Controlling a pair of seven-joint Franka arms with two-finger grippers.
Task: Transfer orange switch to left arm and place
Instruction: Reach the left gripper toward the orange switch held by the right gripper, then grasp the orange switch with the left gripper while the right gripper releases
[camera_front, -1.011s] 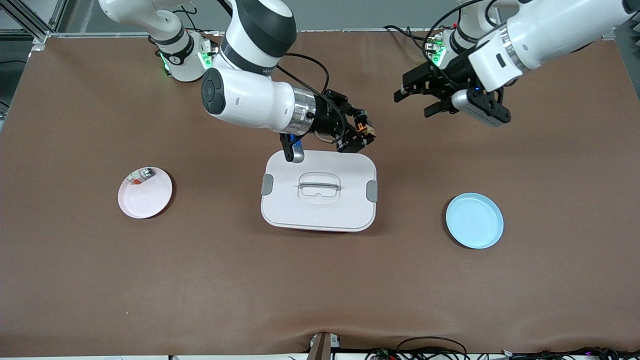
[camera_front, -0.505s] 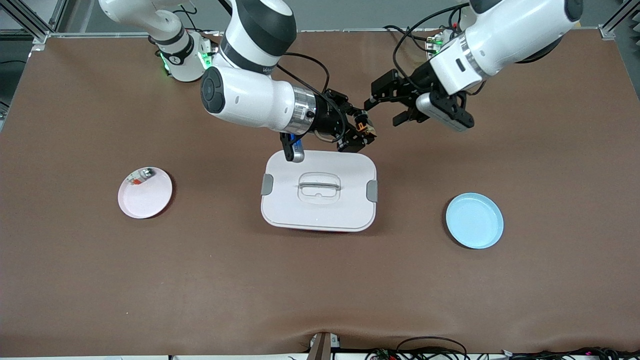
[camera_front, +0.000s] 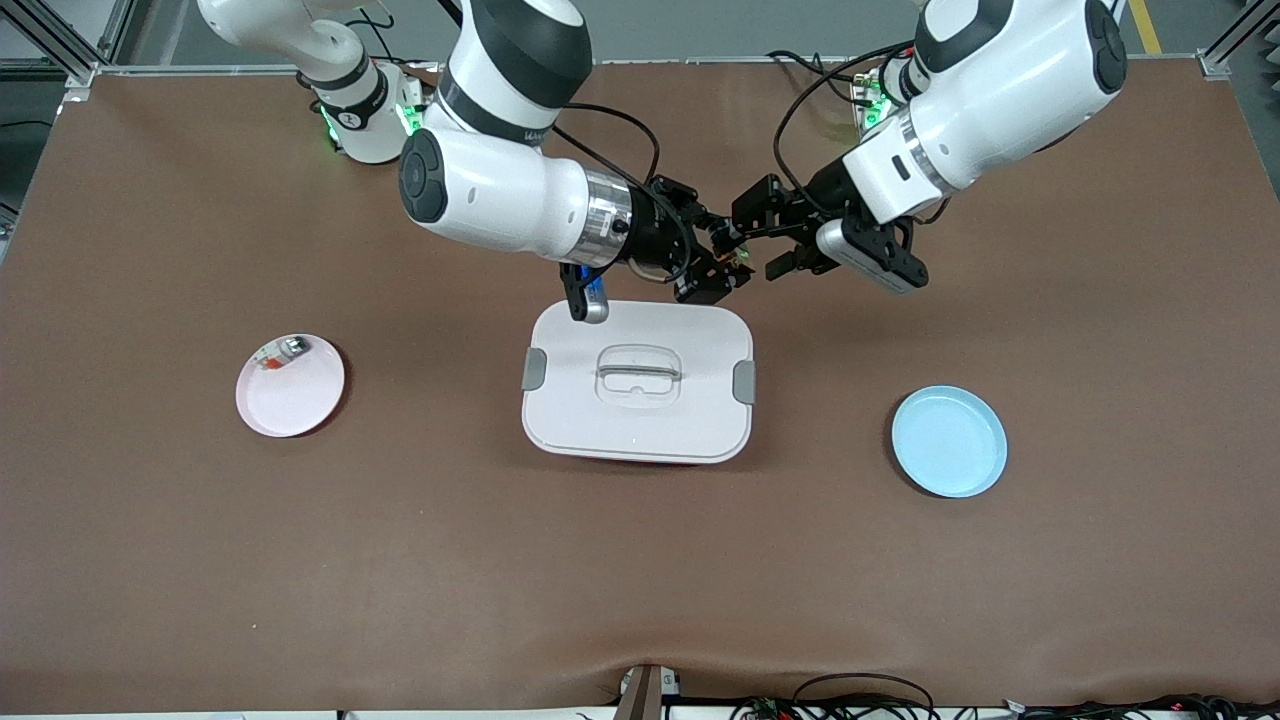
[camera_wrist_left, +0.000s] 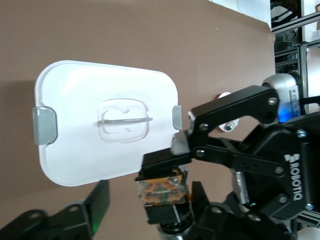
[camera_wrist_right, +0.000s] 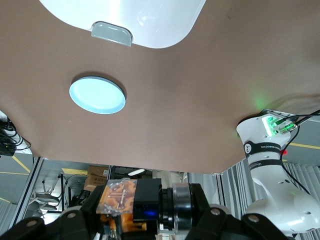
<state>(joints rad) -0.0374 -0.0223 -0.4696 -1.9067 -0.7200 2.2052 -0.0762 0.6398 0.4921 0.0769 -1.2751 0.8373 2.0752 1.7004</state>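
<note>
The orange switch (camera_front: 738, 260) is held in the air by my right gripper (camera_front: 726, 266), which is shut on it over the table just past the box's edge that lies farther from the front camera. My left gripper (camera_front: 754, 240) is open, with one finger on each side of the switch. In the left wrist view the switch (camera_wrist_left: 160, 187) sits between my open left fingers (camera_wrist_left: 98, 202). It also shows in the right wrist view (camera_wrist_right: 118, 197). The white box (camera_front: 640, 385) with grey latches stands at the table's middle, below both grippers.
A blue plate (camera_front: 948, 441) lies toward the left arm's end of the table. A pink plate (camera_front: 290, 395) with a few small pieces at its rim lies toward the right arm's end. The arms' bases stand along the table's edge farthest from the front camera.
My left arm has swung in toward the right gripper, and its open fingers now flank the switch. The right arm has held still with the switch.
</note>
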